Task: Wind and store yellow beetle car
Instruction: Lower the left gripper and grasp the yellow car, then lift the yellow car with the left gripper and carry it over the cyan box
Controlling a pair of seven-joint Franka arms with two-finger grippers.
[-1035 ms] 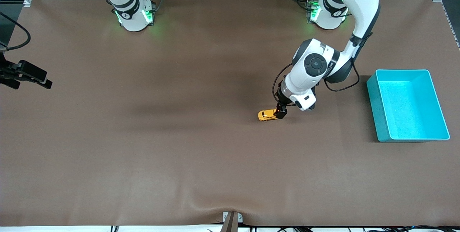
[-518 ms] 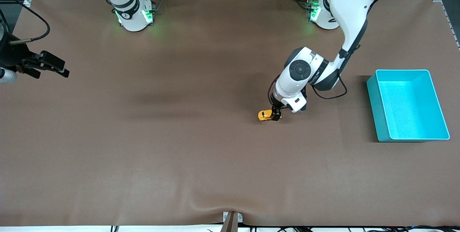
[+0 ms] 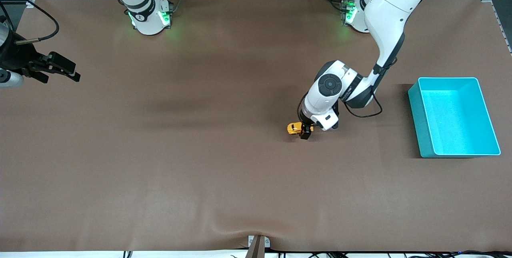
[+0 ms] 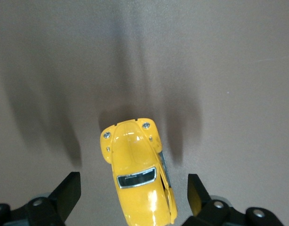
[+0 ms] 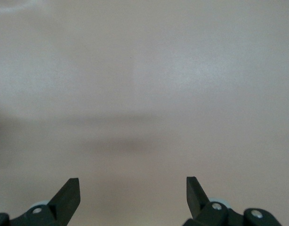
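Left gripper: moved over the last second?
Yes. The left gripper moved down toward the table, its open fingers now straddling the yellow beetle car.

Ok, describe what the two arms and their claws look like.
Both are white Franka arms with dark grey joint bands and round bases lit green. The left arm has a round dark cap on its wrist joint and a black cable looping beside it. The left claw and right claw are black, with wedge-shaped fingers; a black cable trails to the right one.

Yellow beetle car point(image 4: 137, 176); turquoise bin point(image 3: 424, 130); brown table point(image 3: 180, 162).
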